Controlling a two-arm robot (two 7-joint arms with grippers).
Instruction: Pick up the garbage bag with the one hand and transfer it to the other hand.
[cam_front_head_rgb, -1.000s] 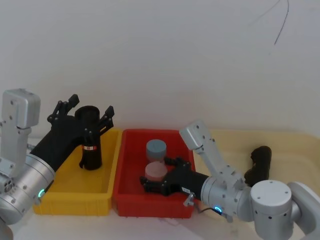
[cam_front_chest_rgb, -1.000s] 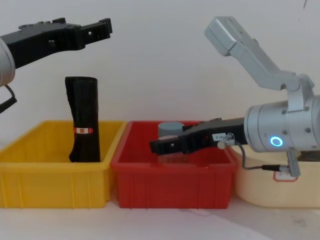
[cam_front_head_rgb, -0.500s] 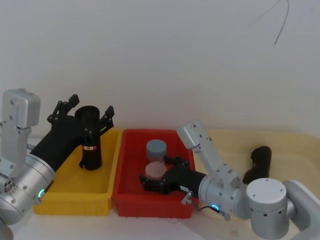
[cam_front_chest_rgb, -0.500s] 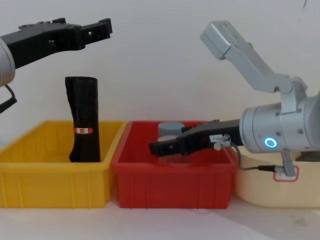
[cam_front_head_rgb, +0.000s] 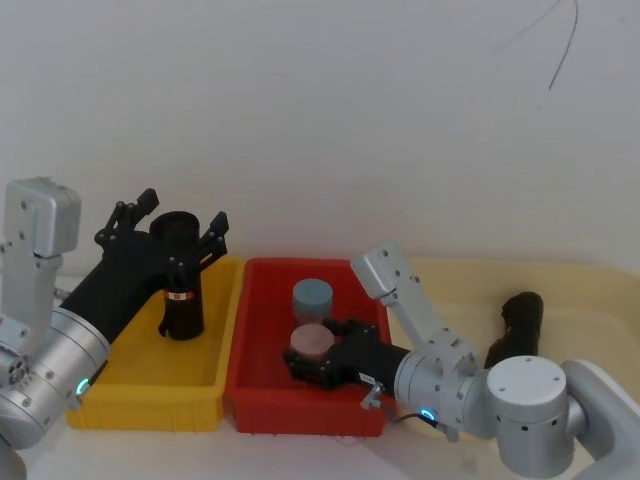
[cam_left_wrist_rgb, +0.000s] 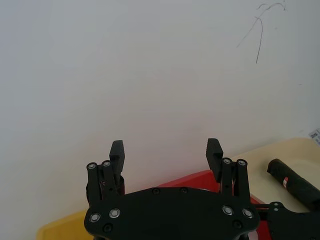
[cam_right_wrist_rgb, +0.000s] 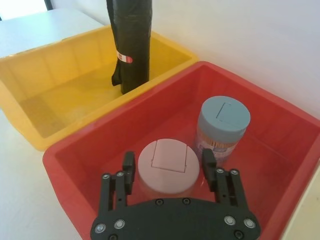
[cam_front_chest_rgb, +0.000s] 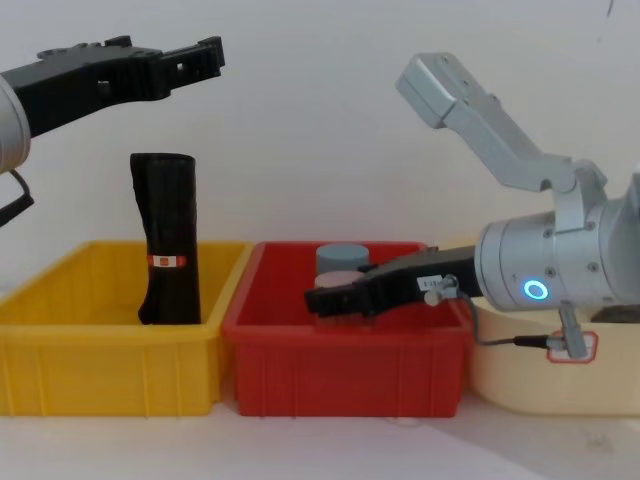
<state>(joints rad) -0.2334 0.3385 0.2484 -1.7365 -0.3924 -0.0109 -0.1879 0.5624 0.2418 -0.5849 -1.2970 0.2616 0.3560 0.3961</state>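
The garbage bag (cam_front_head_rgb: 518, 322), a black crinkly roll, lies in the cream tray (cam_front_head_rgb: 590, 290) at the right, also seen as a garbage bag (cam_left_wrist_rgb: 295, 182) in the left wrist view. No gripper touches it. My right gripper (cam_front_head_rgb: 300, 365), on the silver arm with the glowing ring, reaches low into the red bin (cam_front_head_rgb: 262, 300). There it is closing, one finger on each side of a pink-lidded jar (cam_right_wrist_rgb: 167, 162). My left gripper (cam_front_chest_rgb: 205, 55) hangs open high over the yellow bin (cam_front_chest_rgb: 100, 370), holding nothing.
A second black roll (cam_front_chest_rgb: 168, 240) with a red-and-white band stands upright in the yellow bin. A blue-lidded jar (cam_right_wrist_rgb: 224, 120) stands behind the pink one in the red bin. A white wall runs close behind the bins.
My right gripper has sunk a little lower and crept forward around the pink-lidded jar, and its elbow has swung left. The left arm has not moved.
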